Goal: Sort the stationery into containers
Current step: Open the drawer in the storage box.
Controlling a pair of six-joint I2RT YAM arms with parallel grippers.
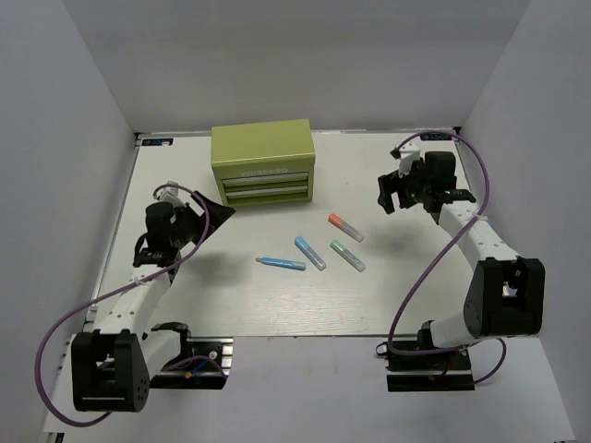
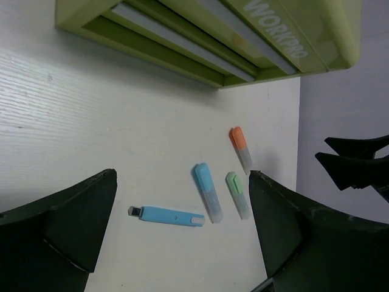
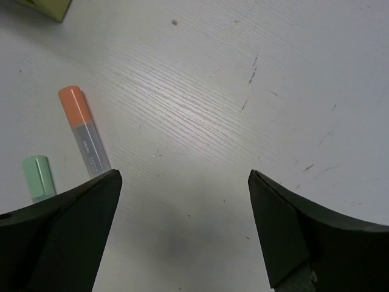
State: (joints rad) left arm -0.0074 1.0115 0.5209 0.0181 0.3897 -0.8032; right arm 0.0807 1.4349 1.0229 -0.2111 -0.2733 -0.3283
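The olive tool chest (image 1: 262, 162) (image 2: 200, 36) stands at the back of the table with both front drawers shut. Four pens lie in front of it: an orange-capped one (image 1: 345, 226) (image 2: 240, 148) (image 3: 84, 130), a light blue one (image 1: 309, 253) (image 2: 208, 192), a green one (image 1: 347, 255) (image 2: 237, 194) (image 3: 39, 177) and a thinner bright-blue pen (image 1: 280, 264) (image 2: 166, 216). My left gripper (image 1: 212, 205) (image 2: 182, 176) hangs open, left of the pens and off the table. To the right of the orange pen, my right gripper (image 1: 388, 194) (image 3: 185, 175) is open over bare tabletop. Neither holds anything.
White walls close in the table (image 1: 185, 295) at the back and on both sides. Purple cables loop from each arm toward the bases at the near edge. In the left wrist view the right gripper's fingers (image 2: 352, 164) show at the far right.
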